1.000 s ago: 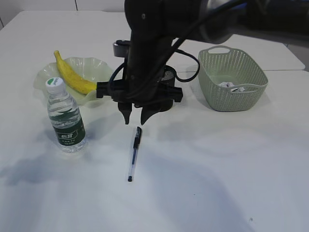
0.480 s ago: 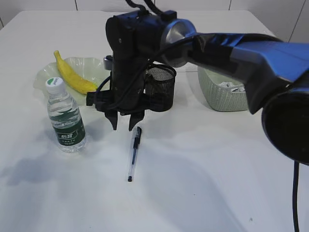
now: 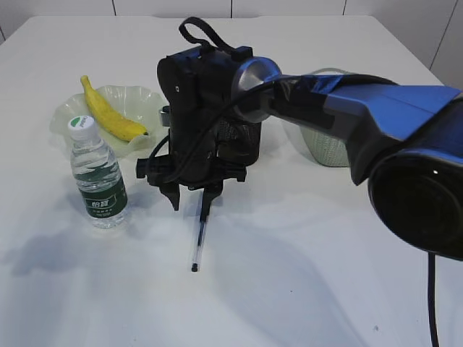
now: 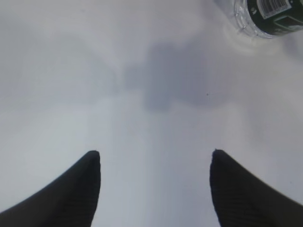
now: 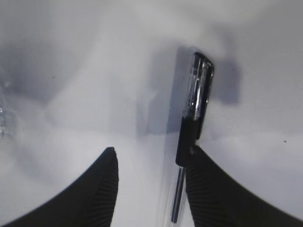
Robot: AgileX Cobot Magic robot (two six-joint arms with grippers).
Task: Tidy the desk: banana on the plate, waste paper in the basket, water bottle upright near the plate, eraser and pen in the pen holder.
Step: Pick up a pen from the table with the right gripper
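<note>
Right claw (image 5: 150,182) (jaws apart) straddling pen (image 5: 194,135).

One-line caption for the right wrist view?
Open right gripper low over the desk, its right finger above the pen.

One camera looks down at a slant from in front, far enough back to take in most of the white worktop (image 3: 304,289), from the plate (image 3: 130,101) to the basket (image 3: 325,148). The left wrist camera looks almost straight down, close to the worktop, and catches the bottom of the water bottle (image 4: 265,16) at its top edge. The right wrist camera looks down from very close at the pen (image 5: 194,118). The bottle (image 3: 98,181) and pen (image 3: 199,238) show in the front view too.
</note>
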